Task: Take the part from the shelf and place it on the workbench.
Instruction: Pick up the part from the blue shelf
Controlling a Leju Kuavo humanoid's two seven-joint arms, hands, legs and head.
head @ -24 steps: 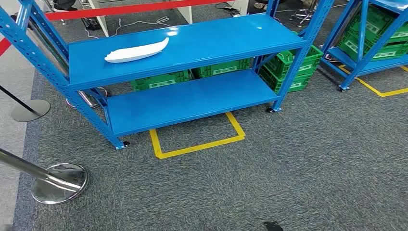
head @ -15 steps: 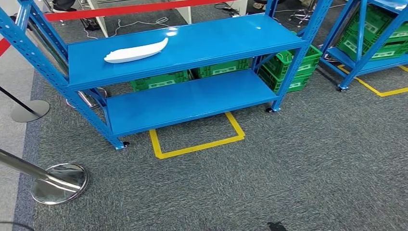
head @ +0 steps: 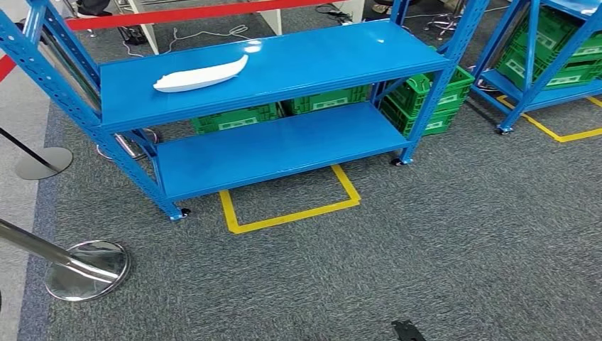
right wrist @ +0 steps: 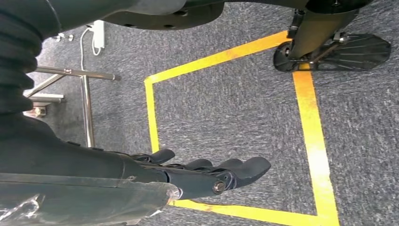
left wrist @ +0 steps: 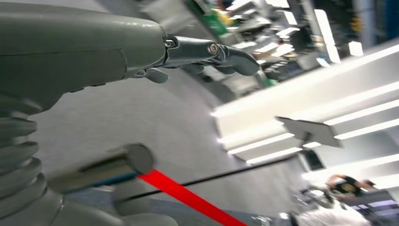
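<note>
Left hand [left wrist: 207, 52] holding nothing, dark fingers [left wrist: 235, 56] stretched forward and only lightly bent, thick grey thumb apart from them; raised in open air, touching nothing, with a red belt [left wrist: 183, 195] and a chrome post top [left wrist: 127, 162] just past it in the left wrist view. Right hand [right wrist: 202, 174] likewise bare of any load, fingers [right wrist: 249, 167] extended side by side and slightly fanned, hanging above grey carpet [right wrist: 226, 103] and a yellow tape outline [right wrist: 150, 113], touching neither. White part [head: 201, 75], long and curved with one pointed end, lying flat on the upper board of the blue shelf [head: 298, 57], toward that board's left half, set back from the front lip and well apart from both hands. Lower board of the same shelf bare blue, green crates [head: 238, 118] tucked behind it at floor level. Yellow floor square [head: 291, 206] taped right at the shelf's front edge, between its two front feet. Broad stretch of carpet between camera and shelf. Chrome stanchion base [head: 89, 268] at near left, another disc base [head: 42, 162] farther left beside the shelf's corner upright. Second blue rack [head: 529, 67] with green crates at far right, a carpet aisle between the two.
</note>
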